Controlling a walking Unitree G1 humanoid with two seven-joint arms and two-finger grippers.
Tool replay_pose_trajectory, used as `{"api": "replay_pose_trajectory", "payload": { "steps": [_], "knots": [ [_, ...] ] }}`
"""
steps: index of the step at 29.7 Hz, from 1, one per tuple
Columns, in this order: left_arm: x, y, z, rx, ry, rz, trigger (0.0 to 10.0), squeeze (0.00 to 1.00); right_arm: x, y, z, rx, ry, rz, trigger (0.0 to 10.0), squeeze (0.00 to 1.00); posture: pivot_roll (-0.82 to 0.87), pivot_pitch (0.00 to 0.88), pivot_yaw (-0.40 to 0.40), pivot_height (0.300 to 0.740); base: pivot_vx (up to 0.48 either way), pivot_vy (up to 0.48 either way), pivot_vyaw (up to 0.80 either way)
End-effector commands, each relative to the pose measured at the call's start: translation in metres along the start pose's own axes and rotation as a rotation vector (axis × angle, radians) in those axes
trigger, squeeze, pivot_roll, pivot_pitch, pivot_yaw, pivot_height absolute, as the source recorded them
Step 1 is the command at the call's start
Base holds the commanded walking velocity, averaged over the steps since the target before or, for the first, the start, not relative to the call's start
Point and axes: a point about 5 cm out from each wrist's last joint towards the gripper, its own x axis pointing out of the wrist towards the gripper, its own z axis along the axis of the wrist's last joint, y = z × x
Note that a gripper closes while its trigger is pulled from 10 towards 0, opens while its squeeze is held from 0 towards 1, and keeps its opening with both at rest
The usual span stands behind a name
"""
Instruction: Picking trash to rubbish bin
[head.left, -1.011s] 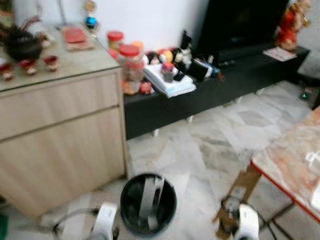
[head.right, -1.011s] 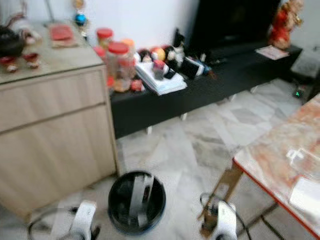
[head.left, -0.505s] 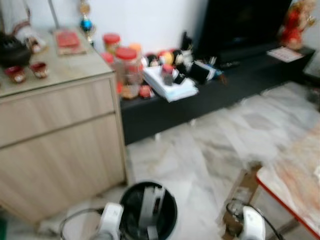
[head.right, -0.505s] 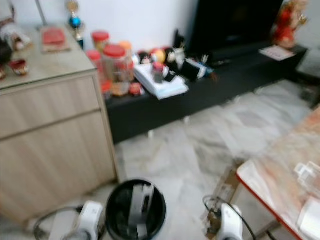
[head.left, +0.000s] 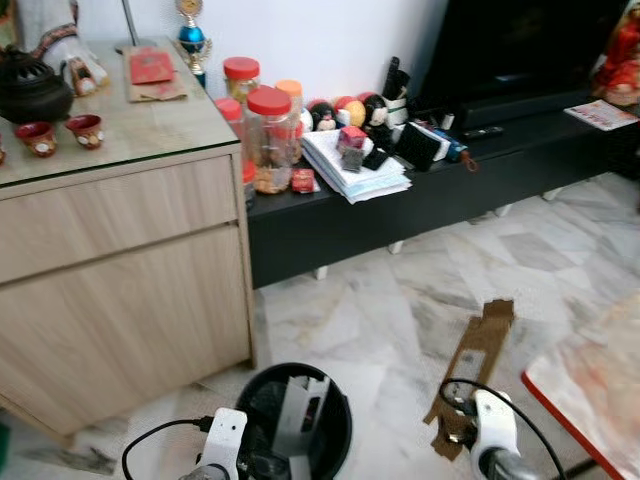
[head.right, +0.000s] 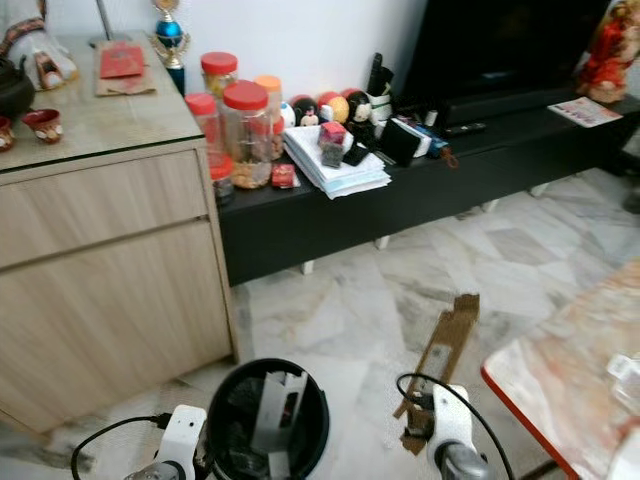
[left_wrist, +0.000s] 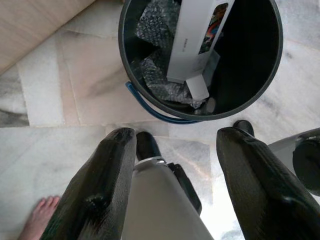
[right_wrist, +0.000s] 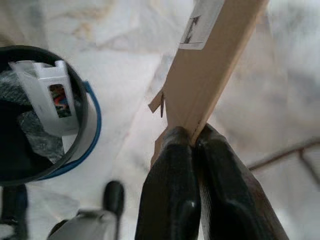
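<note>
A long cardboard strip (right_wrist: 210, 70) is clamped at its near end by the right gripper (right_wrist: 192, 137), right of the black rubbish bin (head.left: 340, 400). The left gripper (left_wrist: 175, 145) is held open, empty, just near of the bin.

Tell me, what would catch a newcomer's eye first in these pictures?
Probably the long strip of brown cardboard pinched between the right gripper's black fingers, held over the marble floor. Just beside it on the robot's left stands a black rubbish bin, already holding a white box and bubble wrap. Behind, red-lidded jars crowd a low black bench.
</note>
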Motion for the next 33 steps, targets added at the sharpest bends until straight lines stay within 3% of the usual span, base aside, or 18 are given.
{"api": "replay_pose_trajectory", "payload": {
  "steps": [1,2,5,6,7,11,13,18,21,26,33],
  "knots": [
    [0.0,0.0,0.001,-0.006,-0.006,-0.002,10.0,0.0,0.003,0.008,0.015,-0.109,-0.029,0.049,10.0,0.0,0.0,0.063,-0.131,0.74,0.0,0.0,0.0],
    [0.0,0.0,0.002,-0.008,-0.01,-0.004,10.0,0.0,0.004,0.012,0.021,-0.137,-0.041,0.068,10.0,0.0,0.0,0.063,-0.133,0.74,0.0,0.0,0.0],
    [0.001,-0.001,0.006,-0.021,-0.021,-0.009,10.0,0.0,0.007,0.029,0.037,-0.331,-0.06,0.149,10.0,0.0,0.01,0.063,-0.14,0.74,0.0,0.0,0.0],
    [0.001,-0.001,0.006,-0.021,-0.021,-0.009,10.0,0.0,0.007,0.029,0.037,-0.331,-0.06,0.149,10.0,0.0,0.01,0.063,-0.14,0.74,0.0,0.0,0.0],
    [0.001,-0.002,0.007,-0.023,-0.024,-0.011,10.0,0.0,0.008,0.039,0.042,-0.407,-0.065,0.19,10.0,0.0,0.01,0.065,-0.146,0.74,0.0,0.0,0.0],
    [0.001,-0.004,0.009,-0.028,-0.03,-0.015,10.0,0.0,0.009,0.053,0.052,-0.475,-0.08,0.232,10.0,0.0,0.01,0.065,-0.147,0.74,0.0,0.0,0.0],
    [0.002,-0.007,0.011,-0.035,-0.042,-0.025,10.0,0.0,0.009,0.07,0.057,-0.559,-0.075,0.288,10.0,0.0,0.01,0.074,-0.151,0.74,0.0,0.0,0.0],
    [0.003,-0.013,0.022,-0.046,-0.081,-0.043,10.0,0.0,0.009,0.09,0.062,-0.892,-0.093,0.31,10.0,0.0,0.02,0.081,-0.158,0.74,0.0,0.0,0.0],
    [0.004,-0.016,0.029,-0.061,-0.106,-0.059,10.0,0.0,0.008,0.099,0.062,-1.016,-0.103,0.32,10.0,0.0,0.02,0.089,-0.169,0.74,0.0,0.0,0.0],
    [0.004,-0.018,0.029,-0.066,-0.107,-0.068,10.0,0.0,0.009,0.102,0.061,-1.09,-0.089,0.308,10.0,0.0,0.03,0.096,-0.176,0.74,0.0,0.0,0.0],
    [0.003,-0.021,0.027,-0.098,-0.121,-0.082,10.0,0.0,0.007,0.115,0.065,-1.107,-0.109,0.33,10.0,0.0,0.04,0.111,-0.185,0.74,0.0,0.0,0.0]
  ]
}}
